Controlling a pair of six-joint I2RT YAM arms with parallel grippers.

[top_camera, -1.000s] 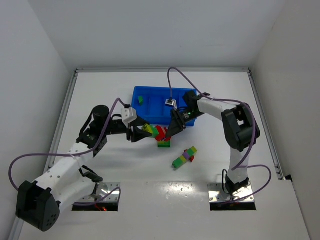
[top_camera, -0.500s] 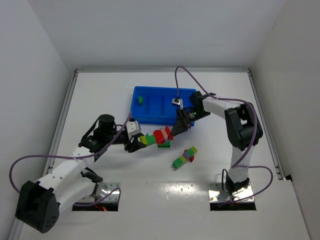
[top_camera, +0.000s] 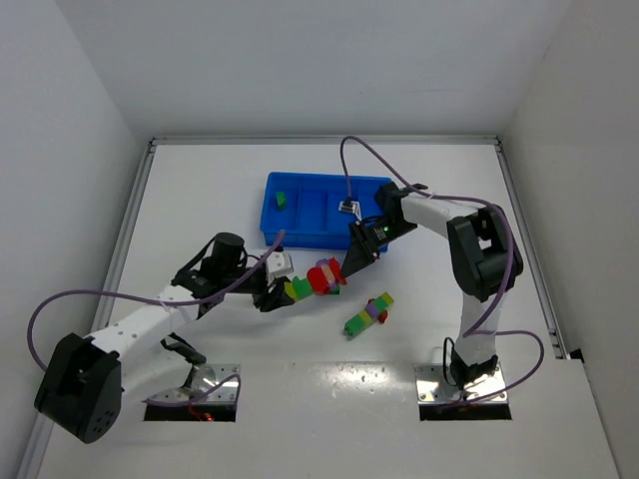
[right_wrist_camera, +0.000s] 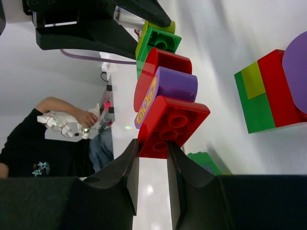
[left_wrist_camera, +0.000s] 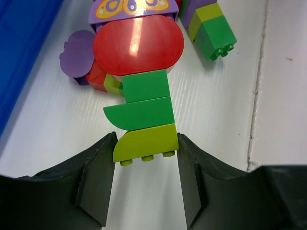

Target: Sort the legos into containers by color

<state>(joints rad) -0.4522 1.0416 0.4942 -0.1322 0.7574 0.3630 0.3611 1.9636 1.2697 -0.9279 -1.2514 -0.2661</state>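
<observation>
Lego stack [top_camera: 312, 280] spans my two tools: my right tool [right_wrist_camera: 152, 146] has just clamped its red end brick [right_wrist_camera: 175, 122], my left tool [left_wrist_camera: 145, 148] holds the yellow-green end [left_wrist_camera: 146, 141]; pulling apart likely comes next.

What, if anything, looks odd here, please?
One multicolour stack is clamped at both ends: left gripper on its yellow-green brick, right gripper on its red brick. Two grippers sharing one joined piece looks unusual.
</observation>
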